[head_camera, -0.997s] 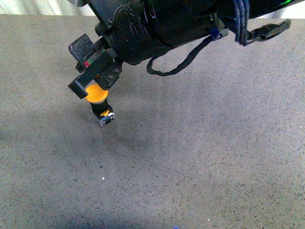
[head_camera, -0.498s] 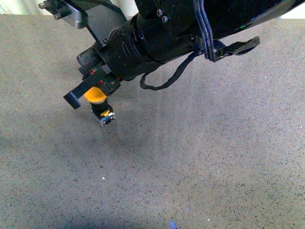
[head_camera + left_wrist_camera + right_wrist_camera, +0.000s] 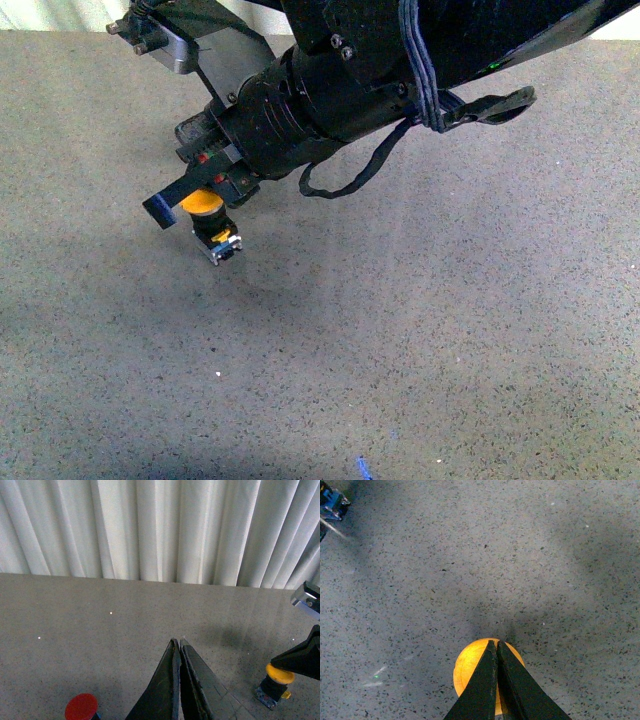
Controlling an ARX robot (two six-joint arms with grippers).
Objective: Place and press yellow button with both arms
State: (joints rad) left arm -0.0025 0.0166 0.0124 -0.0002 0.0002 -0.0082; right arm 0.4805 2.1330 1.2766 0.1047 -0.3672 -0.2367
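The yellow button (image 3: 203, 204) stands upright on the speckled grey table (image 3: 420, 330), yellow cap on top and black body on a blue-grey base. My right gripper (image 3: 160, 210) is shut, and its closed fingers lie across the top of the cap. In the right wrist view the shut right gripper (image 3: 495, 642) points over the middle of the yellow button (image 3: 468, 672). My left gripper (image 3: 177, 642) is shut with nothing in it and hangs above bare table. From there the yellow button (image 3: 278, 675) shows off to one side under the right gripper's fingers (image 3: 302, 656).
A red button (image 3: 81, 707) sits at the edge of the left wrist view, near the left gripper. White curtains (image 3: 160, 530) close off the table's far edge. A small blue object (image 3: 331, 502) shows in a corner of the right wrist view.
My right arm has rolled and come lower, so its shut fingers now sit flatter on the yellow cap. The button has stayed in place.
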